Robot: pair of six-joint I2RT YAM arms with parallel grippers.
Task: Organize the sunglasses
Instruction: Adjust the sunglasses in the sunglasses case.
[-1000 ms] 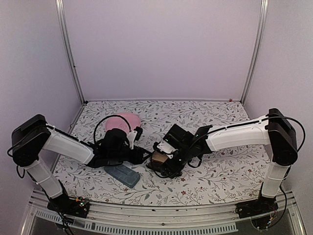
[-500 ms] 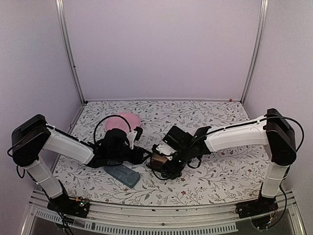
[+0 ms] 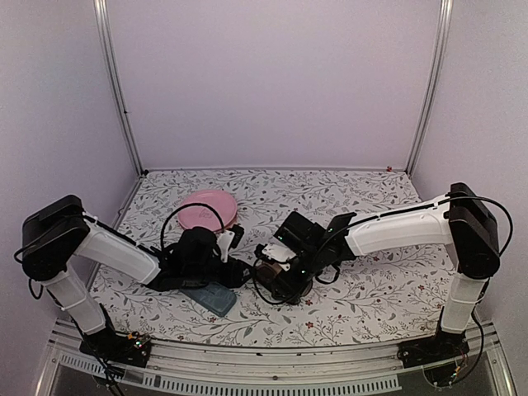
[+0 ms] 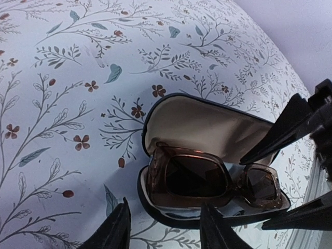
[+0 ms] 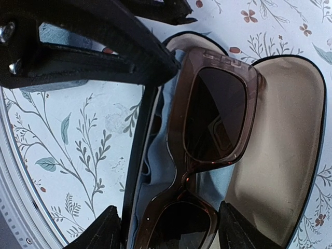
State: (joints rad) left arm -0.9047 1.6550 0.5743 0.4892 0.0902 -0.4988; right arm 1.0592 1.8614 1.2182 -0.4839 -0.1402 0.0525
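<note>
The reddish-brown sunglasses (image 4: 212,179) lie with dark lenses up in the lower shell of an open black case (image 4: 202,124). Its pale-lined lid is tipped back beyond them, and a blue cloth (image 5: 153,166) is bunched under the frame. In the top view the case sits on the flowered table (image 3: 371,297), a little nearer the front edge than the middle. My left gripper (image 4: 166,212) is at 9 o'clock of the case, its fingers (image 4: 116,231) spread, the case's near rim just ahead of the tips and nothing pinched between them. My right gripper (image 5: 168,212) is at 3 o'clock, fingers (image 5: 98,233) parted on either side of one end of the sunglasses — whether they touch the frame I cannot tell. A grey-blue case (image 3: 210,297) lies at 8 o'clock of the black one, just beside my left gripper. A pink plate (image 3: 210,206) lies between 10 and 11 o'clock, apart from both.
</note>
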